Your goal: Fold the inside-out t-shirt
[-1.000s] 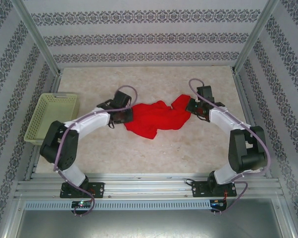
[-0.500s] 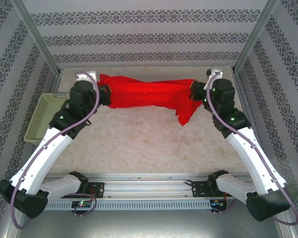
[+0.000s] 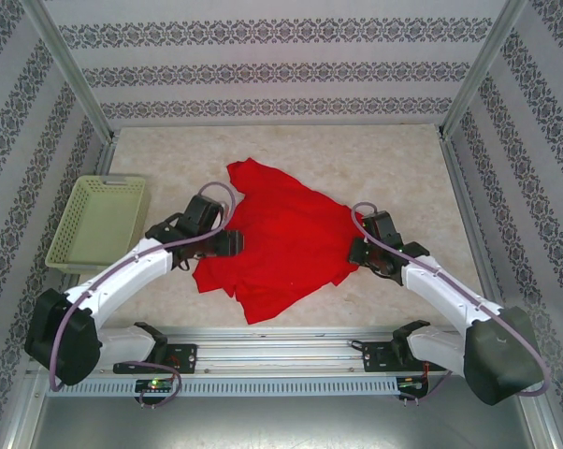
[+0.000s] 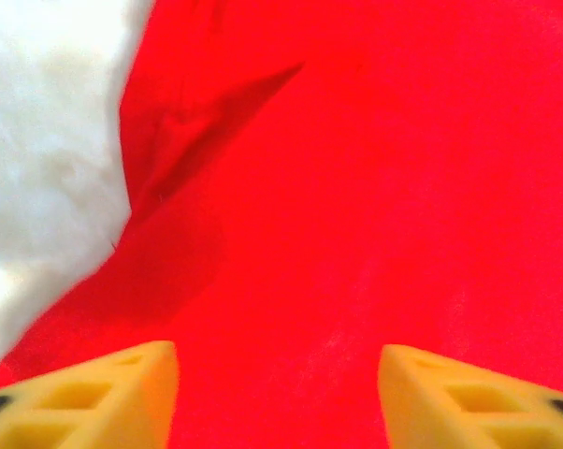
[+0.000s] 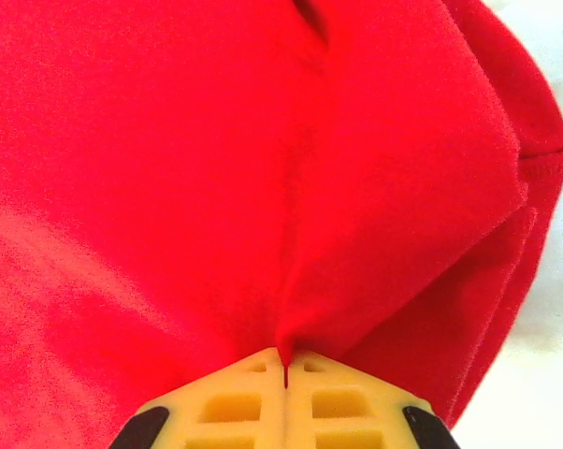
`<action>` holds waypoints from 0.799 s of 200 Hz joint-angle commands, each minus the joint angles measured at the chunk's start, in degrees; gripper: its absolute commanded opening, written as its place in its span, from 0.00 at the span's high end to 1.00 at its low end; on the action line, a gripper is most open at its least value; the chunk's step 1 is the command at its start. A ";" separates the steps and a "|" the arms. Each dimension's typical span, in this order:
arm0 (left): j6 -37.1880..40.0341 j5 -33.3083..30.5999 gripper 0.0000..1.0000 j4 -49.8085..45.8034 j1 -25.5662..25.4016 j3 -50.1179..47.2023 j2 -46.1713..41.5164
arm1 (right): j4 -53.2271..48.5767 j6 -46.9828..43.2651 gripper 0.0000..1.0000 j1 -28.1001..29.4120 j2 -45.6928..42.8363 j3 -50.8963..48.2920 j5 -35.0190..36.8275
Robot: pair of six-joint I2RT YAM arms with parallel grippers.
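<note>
Left claw (image 3: pixel 227 243) is wide open at the left edge of the red t-shirt (image 3: pixel 281 234), fingers hanging over the cloth with nothing between them. There's a pale green basket (image 3: pixel 113 180) off to its left. The shirt's lying rumpled and spread out mid-desk (image 3: pixel 394 168). Right claw (image 3: pixel 358 251) is clamped tight on a pinch of the shirt's right edge.

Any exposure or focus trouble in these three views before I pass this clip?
Top external: even, soft light, no glare, slightly coarse. Left wrist: the table is blown out to white and the red t-shirt saturates, folds barely readable. Right wrist: sharper, stitching on the cloth's edge shows.
</note>
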 commanded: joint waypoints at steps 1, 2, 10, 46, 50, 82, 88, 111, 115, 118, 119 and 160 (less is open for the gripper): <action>1.30 -7.70 0.31 -1.40 0.56 11.36 5.86 | 0.49 2.57 0.95 1.15 -0.75 0.25 -1.75; 1.31 -7.86 0.30 -1.49 0.61 11.97 6.42 | 0.45 2.57 0.95 1.21 -0.73 0.27 -1.85; 1.50 -9.05 0.29 -1.78 0.92 16.02 10.47 | 0.06 2.59 0.94 1.71 -0.62 0.39 -1.83; 1.61 -11.95 0.24 -4.59 3.22 35.34 31.37 | -0.04 3.68 0.91 2.94 -1.39 -0.92 -0.70; 1.66 -12.28 0.23 -5.55 3.30 38.06 33.83 | 0.13 3.72 0.90 2.99 -1.57 -1.09 -0.69; 3.92 -9.69 0.21 -9.15 3.40 57.97 51.06 | -0.91 2.97 0.73 3.02 -2.80 -0.71 0.79; 4.52 -8.33 0.19 -9.30 3.38 61.22 53.81 | -1.39 2.65 0.67 2.94 -3.04 -0.39 0.92; 7.52 -5.76 0.12 -10.67 3.05 72.92 64.08 | -3.63 0.82 0.54 2.24 -4.81 0.98 2.02; 7.85 -5.65 0.13 -10.86 3.01 74.54 65.53 | -4.05 0.60 0.52 1.88 -5.25 1.20 2.35; 8.01 -5.38 0.13 -10.89 2.96 75.62 66.47 | -4.34 0.39 0.51 1.66 -5.52 1.32 2.52; 8.04 -5.29 0.13 -10.89 2.95 75.91 66.87 | -4.38 0.29 0.51 1.55 -5.62 1.38 2.62; 8.39 -2.76 0.21 -12.24 3.00 85.43 77.11 | -6.37 -1.84 0.41 -5.01 -8.49 2.76 1.83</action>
